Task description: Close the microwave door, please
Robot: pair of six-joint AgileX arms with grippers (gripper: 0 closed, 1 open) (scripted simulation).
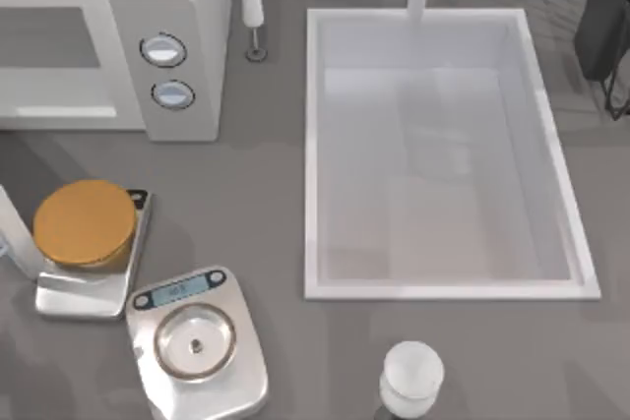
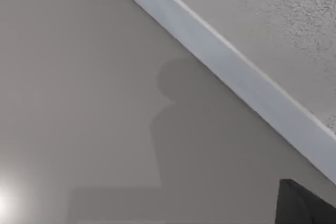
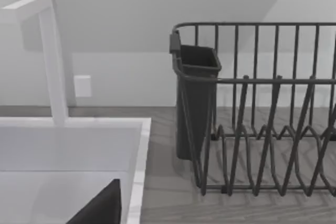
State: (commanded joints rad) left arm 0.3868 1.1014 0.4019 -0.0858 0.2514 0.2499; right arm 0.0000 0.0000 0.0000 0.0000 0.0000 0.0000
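Up at the counter's point(image 1: 266, 174) far left corner sits the off-white microwave point(image 1: 187, 7), its two dials point(image 1: 163, 50) facing the near edge. Its open cavity appears left of the dials; the door stands swung open, its white edge showing at the left edge of the view. Near the left edge, closer in, a round tan disc point(image 1: 85, 223) rests on a small steel stand point(image 1: 84, 292), with a scale point(image 1: 197, 341) just beside it. A white sink point(image 1: 315, 145) fills the middle, a dark rack point(image 3: 273, 129) stands beyond its right side, and a white cup point(image 1: 411, 378) sits at the near edge. Neither claw's fingers can be judged; their opening I cannot tell.
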